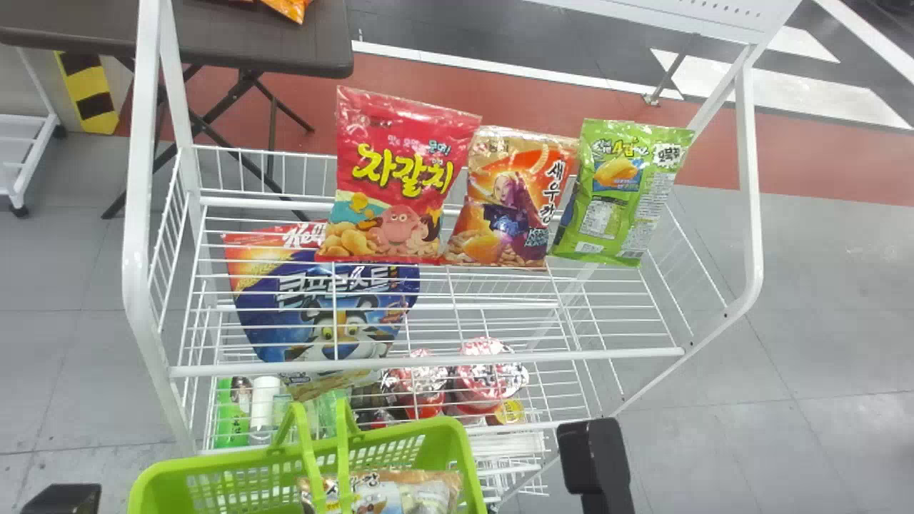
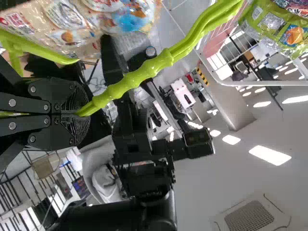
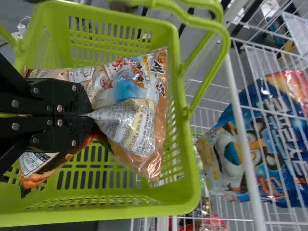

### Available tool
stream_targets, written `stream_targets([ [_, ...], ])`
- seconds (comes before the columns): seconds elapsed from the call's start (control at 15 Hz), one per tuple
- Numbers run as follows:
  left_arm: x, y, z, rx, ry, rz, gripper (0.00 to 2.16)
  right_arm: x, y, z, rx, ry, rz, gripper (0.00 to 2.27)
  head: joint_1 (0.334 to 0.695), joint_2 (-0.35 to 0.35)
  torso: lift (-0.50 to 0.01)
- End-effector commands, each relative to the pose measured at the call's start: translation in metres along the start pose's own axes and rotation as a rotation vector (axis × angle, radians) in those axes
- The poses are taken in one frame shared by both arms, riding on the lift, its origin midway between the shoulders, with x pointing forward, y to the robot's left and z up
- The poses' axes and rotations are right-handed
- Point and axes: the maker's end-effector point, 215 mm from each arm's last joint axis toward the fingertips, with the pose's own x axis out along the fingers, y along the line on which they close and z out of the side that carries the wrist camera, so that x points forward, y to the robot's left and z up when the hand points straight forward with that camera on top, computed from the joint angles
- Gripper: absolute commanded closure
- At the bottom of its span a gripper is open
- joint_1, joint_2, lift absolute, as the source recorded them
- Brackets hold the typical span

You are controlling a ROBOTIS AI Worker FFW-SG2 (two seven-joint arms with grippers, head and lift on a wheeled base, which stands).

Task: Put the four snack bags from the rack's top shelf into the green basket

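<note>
While the right gripper point(image 3: 90, 115) pinches the tan snack bag point(image 3: 137, 110) tight at its middle inside the green basket point(image 3: 192, 163), the left gripper point(image 2: 79, 108) squeezes the handle point(image 2: 137, 76). That bag seems light, soft and easy to crush, best held mid-bag. Three bags point(image 1: 510, 193) sit on the top shelf point(image 1: 428, 362).

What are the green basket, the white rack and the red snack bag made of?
The green basket looks like molded plastic, slightly glossy, with slotted walls in one even colour. The white rack seems to be metal, painted or coated, judging by its thin, straight wires. The red snack bag looks like glossy plastic film, perhaps foil-lined, given its shiny, wrinkled edges.
</note>
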Motion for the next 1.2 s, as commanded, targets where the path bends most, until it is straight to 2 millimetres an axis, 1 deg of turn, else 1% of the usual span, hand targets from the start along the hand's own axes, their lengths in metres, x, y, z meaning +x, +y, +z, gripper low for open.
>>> stream_targets([
  [0.0, 0.001, -0.001, 0.0, 0.004, 0.0, -0.002, 1.75, 0.004, 0.0, 0.001, 0.005, -0.005, 0.015, 0.46, 0.695, -0.35, 0.0],
  [0.07, 0.003, -0.002, 0.0, 0.007, 0.002, -0.003, 1.75, 0.004, 0.001, 0.009, -0.003, -0.031, 0.02, 0.0, 0.695, -0.35, 0.0],
  [0.2, 0.003, -0.003, 0.0, 0.007, 0.004, -0.004, 1.75, 0.005, -0.003, 0.036, -0.029, -0.122, 0.016, 0.0, 0.695, -0.35, 0.0],
  [0.33, 0.002, -0.004, -0.001, 0.004, 0.006, -0.005, 1.75, 0.007, -0.009, 0.067, -0.054, -0.212, 0.017, 0.06, 0.695, -0.35, 0.0],
  [0.4, 0.003, -0.006, -0.001, 0.006, 0.006, -0.007, 1.75, 0.006, -0.013, 0.09, -0.075, -0.292, 0.01, 0.06, 0.695, -0.35, 0.0],
  [0.47, 0.003, -0.006, -0.001, 0.009, 0.007, -0.008, 1.75, -0.001, -0.016, 0.134, -0.126, -0.45, -0.006, 0.06, 0.695, -0.35, 0.0],
  [0.53, 0.004, -0.007, -0.002, 0.009, 0.011, -0.011, 1.75, -0.015, -0.017, 0.178, -0.191, -0.623, -0.052, 0.06, 0.695, -0.35, 0.0],
  [0.6, 0.006, -0.007, -0.003, 0.009, 0.018, -0.012, 1.75, -0.025, -0.015, 0.212, -0.24, -0.745, -0.087, 0.06, 0.695, -0.35, 0.0],
  [0.67, 0.007, -0.007, -0.004, 0.008, 0.022, -0.009, 1.75, -0.031, -0.015, 0.239, -0.269, -0.831, -0.124, 0.06, 0.695, -0.35, 0.0],
  [0.73, 0.007, -0.007, -0.005, 0.008, 0.024, -0.011, 1.75, -0.033, -0.01, 0.265, -0.304, -0.911, -0.164, 0.07, 0.695, -0.35, 0.0],
  [0.8, 0.007, -0.007, -0.006, 0.006, 0.027, -0.012, 1.75, -0.037, -0.006, 0.289, -0.342, -0.99, -0.217, 0.07, 0.695, -0.35, 0.0],
  [0.87, 0.007, -0.007, -0.006, 0.006, 0.027, -0.012, 1.75, -0.039, 0.001, 0.309, -0.38, -1.06, -0.263, 0.07, 0.695, -0.35, 0.0],
  [0.93, 0.007, -0.007, -0.007, 0.005, 0.028, -0.011, 1.75, -0.032, 0.004, 0.324, -0.411, -1.092, -0.32, 0.07, 0.695, -0.35, 0.0],
  [1.0, 0.007, -0.006, -0.007, 0.005, 0.028, -0.01, 1.75, -0.025, 0.004, 0.335, -0.425, -1.109, -0.352, 0.07, 0.695, -0.35, 0.0],
  [1.07, 0.005, -0.005, -0.008, 0.002, 0.028, -0.008, 1.75, -0.012, 0.005, 0.347, -0.427, -1.112, -0.358, 0.07, 0.695, -0.331, 0.0],
  [1.13, 0.005, -0.004, -0.008, 0.001, 0.029, -0.007, 1.75, 0.003, -0.002, 0.356, -0.437, -1.094, -0.366, 0.08, 0.695, -0.311, 0.0],
])
